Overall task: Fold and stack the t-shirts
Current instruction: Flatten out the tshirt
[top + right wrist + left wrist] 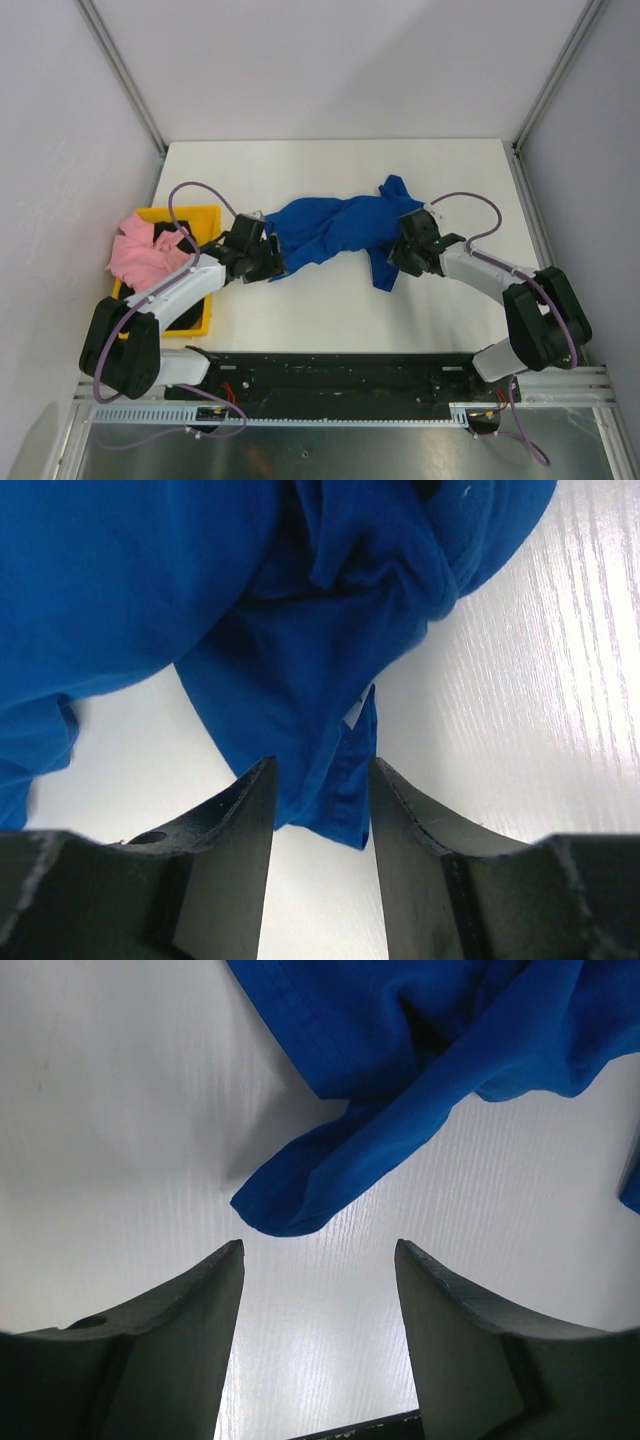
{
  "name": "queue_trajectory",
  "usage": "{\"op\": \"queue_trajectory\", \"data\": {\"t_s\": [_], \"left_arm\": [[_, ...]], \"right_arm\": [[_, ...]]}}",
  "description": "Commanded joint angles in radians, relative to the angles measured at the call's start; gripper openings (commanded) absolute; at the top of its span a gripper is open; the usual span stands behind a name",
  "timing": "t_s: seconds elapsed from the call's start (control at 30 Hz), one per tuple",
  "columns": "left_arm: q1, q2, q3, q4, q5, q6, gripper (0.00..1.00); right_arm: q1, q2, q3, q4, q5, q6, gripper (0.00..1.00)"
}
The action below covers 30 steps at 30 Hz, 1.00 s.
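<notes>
A royal-blue t-shirt lies crumpled and stretched sideways across the middle of the white table. My left gripper is at its left end, open and empty. In the left wrist view a blue cloth tip lies just ahead of that gripper. My right gripper is at the shirt's right end. In the right wrist view the jaws of that gripper stand apart, with a hem of the blue shirt between them. A pink t-shirt lies bunched in the bin. No black shirt is visible.
A yellow plastic bin stands at the table's left edge, partly under my left arm. Grey walls and metal posts close in the table at left, right and back. A black mounting rail runs along the near edge.
</notes>
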Motion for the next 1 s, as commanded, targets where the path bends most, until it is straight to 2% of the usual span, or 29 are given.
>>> {"op": "queue_trajectory", "data": {"t_s": [0.0, 0.17, 0.3, 0.33, 0.63, 0.97], "left_arm": [[0.003, -0.009, 0.009, 0.016, 0.015, -0.012, 0.67], [0.003, -0.010, 0.011, 0.017, 0.015, -0.009, 0.67], [0.003, -0.009, 0.009, 0.017, 0.012, -0.010, 0.66], [0.003, -0.006, 0.009, 0.018, 0.014, -0.011, 0.67], [0.003, 0.020, 0.022, 0.022, 0.023, -0.013, 0.66], [0.003, 0.030, 0.001, 0.037, 0.036, -0.021, 0.66]], "right_arm": [[-0.013, 0.036, 0.001, 0.082, 0.037, 0.032, 0.43], [-0.031, 0.071, 0.001, 0.119, 0.023, 0.033, 0.24], [-0.088, 0.029, 0.001, 0.062, 0.038, 0.003, 0.04], [-0.110, 0.009, 0.001, 0.040, 0.044, -0.011, 0.02], [-0.340, -0.195, -0.005, -0.115, 0.101, -0.152, 0.00], [-0.516, -0.198, -0.013, -0.120, 0.044, -0.216, 0.00]]}}
